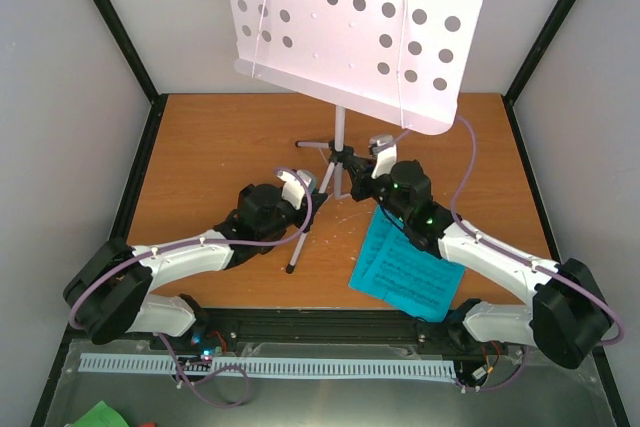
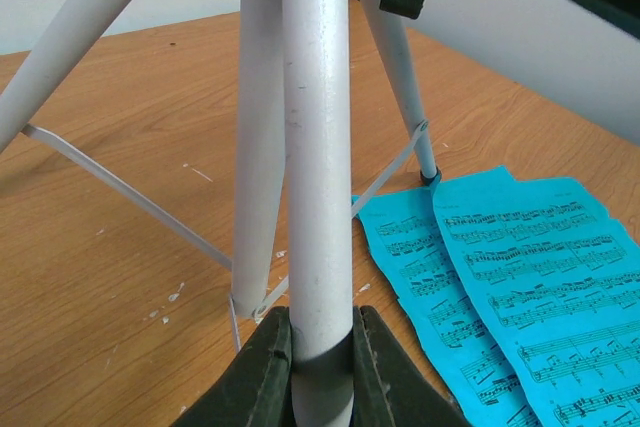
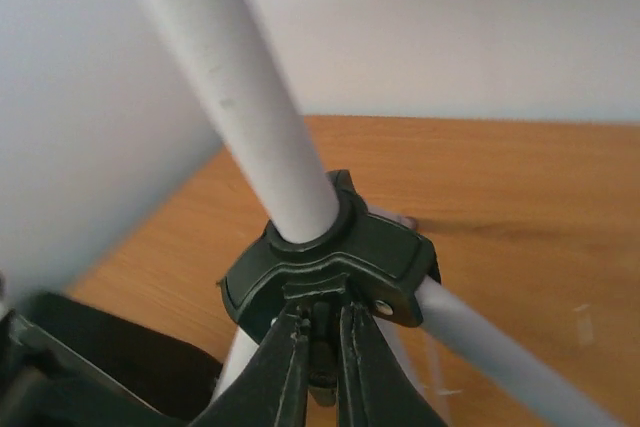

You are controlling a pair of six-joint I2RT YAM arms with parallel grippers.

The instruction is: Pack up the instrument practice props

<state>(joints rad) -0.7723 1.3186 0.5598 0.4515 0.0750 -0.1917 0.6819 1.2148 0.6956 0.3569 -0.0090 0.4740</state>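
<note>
Step in hand, as judged: folding the music stand (image 1: pixel 339 137), frame centre. Left gripper (image 2: pixel 320 347) pinches one stand leg (image 2: pixel 318 147). Right gripper (image 3: pixel 322 342), fingers pressed together, sits under the black collar (image 3: pixel 370 257). The next move probably calls for drawing the leg inward. Cyan sheet music (image 1: pixel 405 267) lies lower right on the wooden table (image 1: pixel 200 147), between pale walls (image 1: pixel 60 97).

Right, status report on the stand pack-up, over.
Left fingers clamped on a music stand leg. Right fingers shut on its black leg hub. Stand upright, unfolded. Cyan sheet music loose on table beside it.
</note>
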